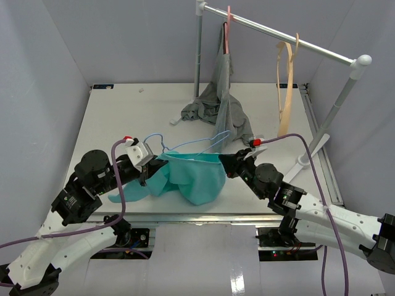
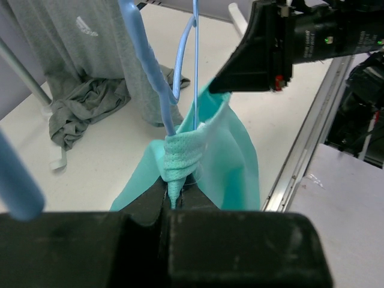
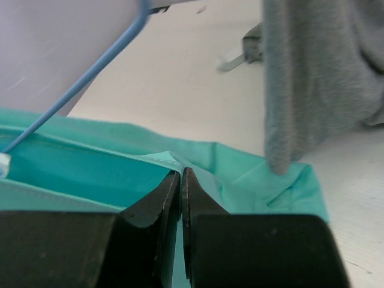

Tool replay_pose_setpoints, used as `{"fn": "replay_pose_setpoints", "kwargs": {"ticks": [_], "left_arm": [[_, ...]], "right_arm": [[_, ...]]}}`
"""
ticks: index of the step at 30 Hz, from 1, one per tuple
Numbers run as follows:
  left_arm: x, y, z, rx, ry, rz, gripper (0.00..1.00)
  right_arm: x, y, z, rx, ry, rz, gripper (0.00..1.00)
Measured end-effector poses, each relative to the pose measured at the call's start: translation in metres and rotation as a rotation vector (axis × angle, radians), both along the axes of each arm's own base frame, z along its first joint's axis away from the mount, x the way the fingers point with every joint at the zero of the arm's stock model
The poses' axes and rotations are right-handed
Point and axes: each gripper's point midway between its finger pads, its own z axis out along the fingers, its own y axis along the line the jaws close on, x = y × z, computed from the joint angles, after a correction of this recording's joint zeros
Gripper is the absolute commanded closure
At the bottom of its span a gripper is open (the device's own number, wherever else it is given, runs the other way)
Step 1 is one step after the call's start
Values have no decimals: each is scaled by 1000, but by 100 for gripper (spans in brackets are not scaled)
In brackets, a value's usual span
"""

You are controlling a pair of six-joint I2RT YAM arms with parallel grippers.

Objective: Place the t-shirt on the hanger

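The teal-green t-shirt [image 1: 191,176] hangs stretched between my two grippers, sagging onto the table in the middle. My left gripper [image 1: 146,168] is shut on its bunched left edge [image 2: 180,156]. My right gripper [image 1: 229,165] is shut on its right edge [image 3: 174,162]. The light-blue wire hanger [image 1: 185,145] lies just behind the shirt, its hook toward the left; its wire reaches the shirt's opening. It shows in the left wrist view [image 2: 156,78] and in the right wrist view [image 3: 90,78].
A grey garment [image 1: 222,98] hangs from a pink hanger [image 1: 228,28] on the rack rail [image 1: 278,34] and pools on the table behind the shirt. A tan wooden hanger [image 1: 285,86] hangs further right. The rack's base [image 1: 305,160] stands by my right arm.
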Motion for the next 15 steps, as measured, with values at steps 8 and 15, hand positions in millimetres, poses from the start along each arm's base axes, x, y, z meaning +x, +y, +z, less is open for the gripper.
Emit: {"fn": "replay_pose_setpoints", "kwargs": {"ticks": [8,15], "left_arm": [[-23,0,-8,41,49,-90,100],[-18,0,-31,125,109,-86,100]], "right_arm": [[26,-39,30,-42,-44,-191,92],[29,-55,54,-86,-70,-231,92]]}}
